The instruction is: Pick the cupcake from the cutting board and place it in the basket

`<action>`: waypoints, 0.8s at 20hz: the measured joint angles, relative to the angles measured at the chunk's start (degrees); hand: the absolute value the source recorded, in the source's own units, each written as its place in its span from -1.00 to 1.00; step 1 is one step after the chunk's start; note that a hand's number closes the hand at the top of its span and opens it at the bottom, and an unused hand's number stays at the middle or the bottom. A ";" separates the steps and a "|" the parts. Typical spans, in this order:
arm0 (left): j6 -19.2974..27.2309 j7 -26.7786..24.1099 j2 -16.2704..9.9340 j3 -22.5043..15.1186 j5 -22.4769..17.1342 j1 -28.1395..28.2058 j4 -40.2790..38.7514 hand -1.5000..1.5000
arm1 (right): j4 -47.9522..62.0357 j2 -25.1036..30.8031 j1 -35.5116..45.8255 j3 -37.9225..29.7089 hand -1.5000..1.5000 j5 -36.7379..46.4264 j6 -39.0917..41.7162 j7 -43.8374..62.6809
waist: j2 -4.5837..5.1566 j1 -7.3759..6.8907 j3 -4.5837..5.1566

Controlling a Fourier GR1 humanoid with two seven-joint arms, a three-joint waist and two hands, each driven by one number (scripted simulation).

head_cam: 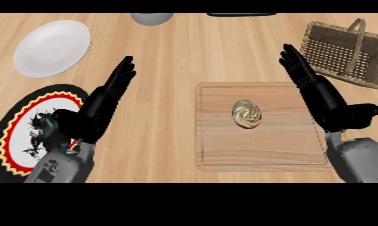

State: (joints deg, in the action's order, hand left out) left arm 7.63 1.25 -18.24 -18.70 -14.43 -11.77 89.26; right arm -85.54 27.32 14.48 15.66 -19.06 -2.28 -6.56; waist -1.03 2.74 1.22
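Wooden surface fills your view, with the cutting board at lower right and the cupcake sitting near its middle. Your right hand stands just beside the board's right edge, fingers straight, holding nothing. The basket lies at the upper right, apart from the board. Your left hand, open and empty too, rests at lower left, partly over a patterned plate. A white plate sits upper left.

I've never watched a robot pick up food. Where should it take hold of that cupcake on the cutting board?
Probably round its sides, coming from above. The cupcake stands upright on the cutting board, its swirled top facing up, so fingers should straddle it, not press the top. The open right hand is nearest.
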 measured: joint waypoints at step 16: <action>1.40 -2.34 -9.79 6.49 8.62 -3.51 -3.08 0.00 | 13.20 -24.18 19.80 2.49 -1.00 12.45 -46.59 6.08 | 1.07 -5.17 -1.01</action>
State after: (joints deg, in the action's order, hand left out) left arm 9.02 -1.09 -28.03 -12.21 -5.81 -15.28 86.19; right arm -72.34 3.13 34.28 18.15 -6.61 -48.87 -0.48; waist 0.04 -2.43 0.21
